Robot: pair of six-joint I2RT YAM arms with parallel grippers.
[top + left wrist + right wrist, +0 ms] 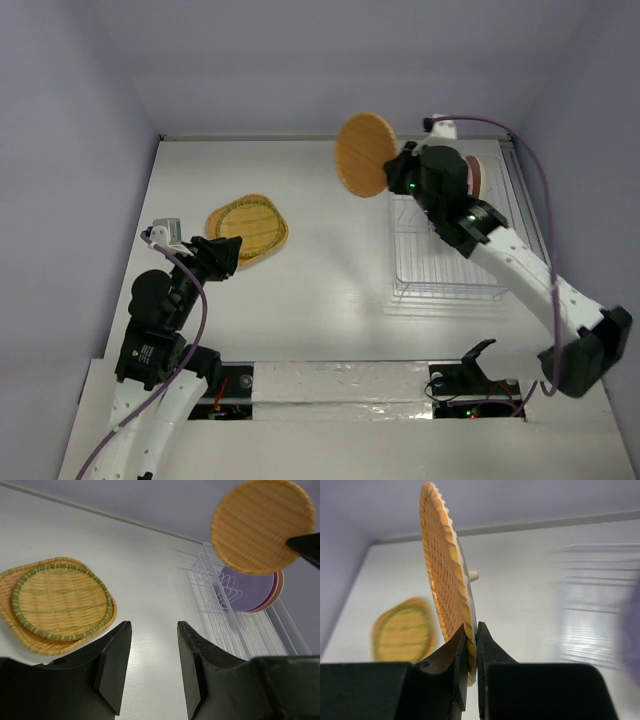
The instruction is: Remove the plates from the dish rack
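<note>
Right wrist alone: right claw tight on orange plate rim; left claw parted, empty

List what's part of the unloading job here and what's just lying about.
Job: round orange woven plate in right pincer; white wire dish rack with lavender and pink round plates; green-rimmed round woven plate stacked on rounded-square woven plate.
Not job: purple cable; silver tape strip.
</note>
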